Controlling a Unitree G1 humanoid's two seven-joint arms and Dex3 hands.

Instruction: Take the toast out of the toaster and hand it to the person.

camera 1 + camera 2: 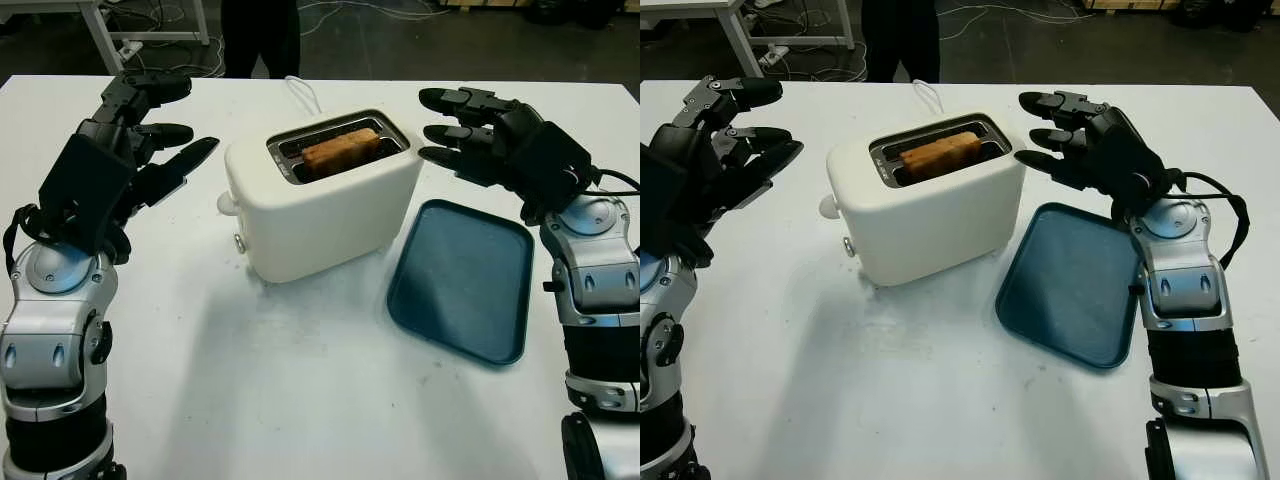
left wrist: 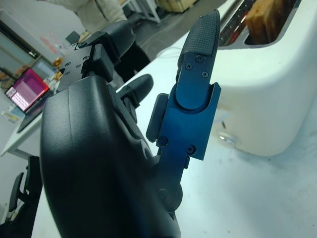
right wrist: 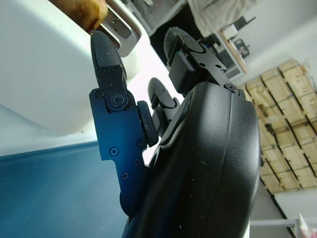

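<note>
Right hand (image 1: 455, 130): held open, empty, just beside the toaster (image 1: 320, 195).
Toast (image 1: 340, 150): raised in the slot, to be pinched from above.
Left hand (image 1: 150, 140): open, opposite side.

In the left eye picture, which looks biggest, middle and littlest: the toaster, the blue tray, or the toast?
1. Toaster, though the tray looks close to it in spread, so this order is unsure.
2. Blue tray.
3. Toast, clearly smallest; part of it sits hidden down in the slot.
</note>
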